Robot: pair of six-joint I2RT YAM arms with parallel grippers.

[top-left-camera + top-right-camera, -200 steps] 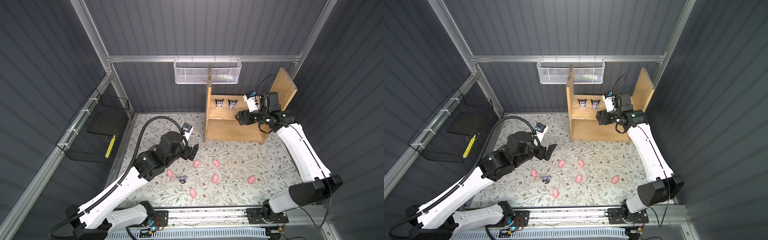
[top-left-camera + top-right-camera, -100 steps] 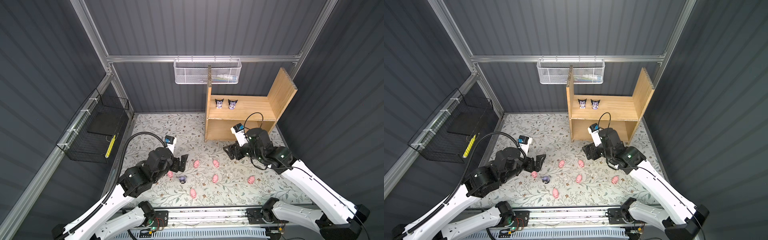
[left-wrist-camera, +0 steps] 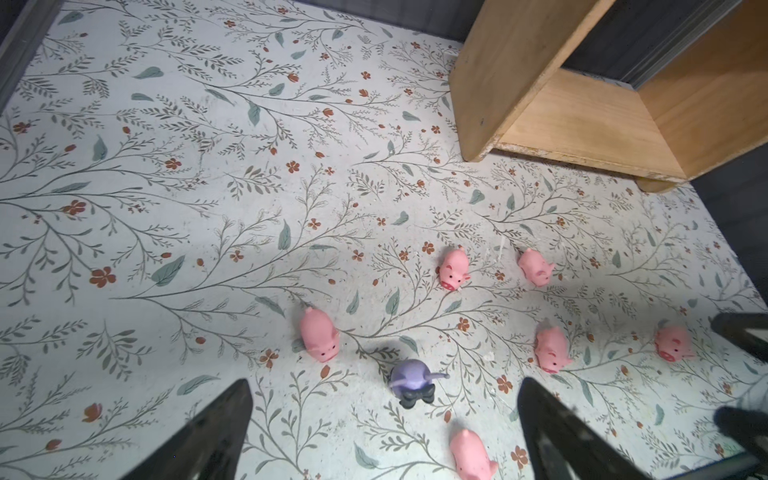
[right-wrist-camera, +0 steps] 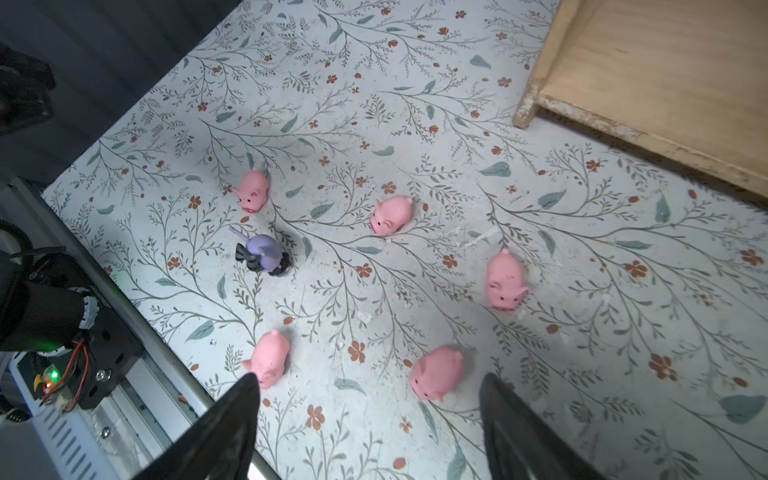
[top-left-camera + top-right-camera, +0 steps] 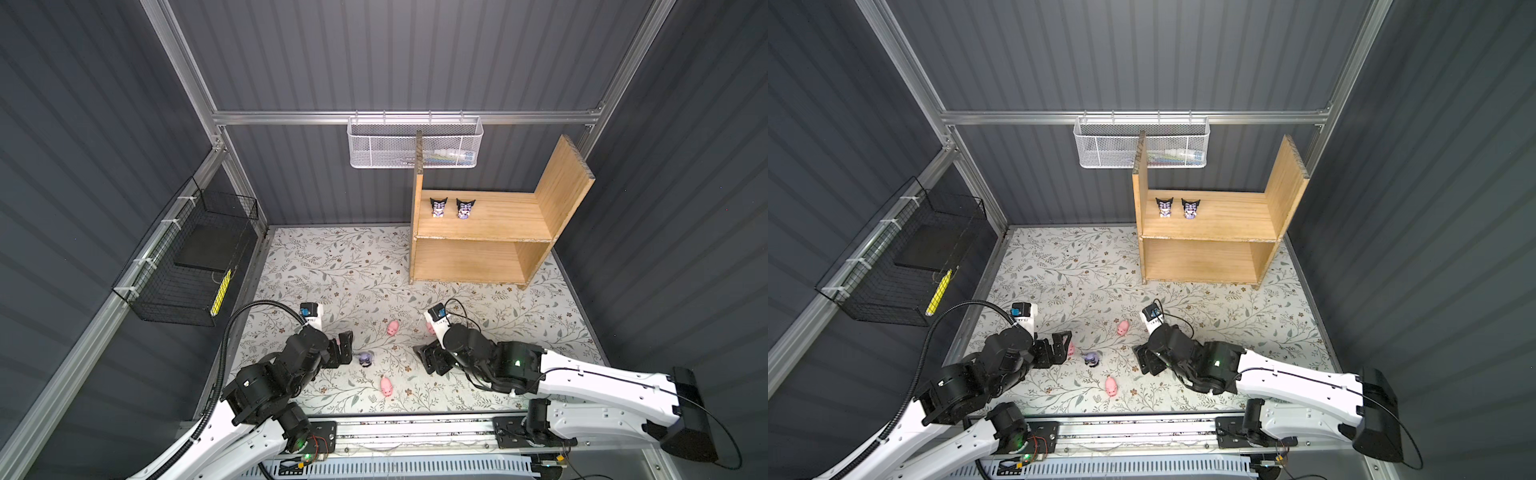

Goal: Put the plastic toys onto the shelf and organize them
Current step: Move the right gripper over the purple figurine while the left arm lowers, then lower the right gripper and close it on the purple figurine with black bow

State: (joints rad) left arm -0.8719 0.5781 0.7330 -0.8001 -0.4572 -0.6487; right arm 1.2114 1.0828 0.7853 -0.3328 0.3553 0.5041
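**Lining up the next two picks**

Low in the left wrist view, I am hovering my left gripper [image 3: 384,388], wide open and empty, at the lavender-hooded figurine [image 3: 411,380] on the floral mat [image 3: 208,208]. My right gripper [image 4: 369,380], open less wide and empty, is framing a pink pig [image 4: 436,372]. I judge the next move is to lower and close gently. Two black-hooded figurines [image 5: 439,206] are standing on the shelf [image 5: 498,226], upper right in a top view.

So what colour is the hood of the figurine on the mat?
The figurine has a lavender hood, clearest in the right wrist view.
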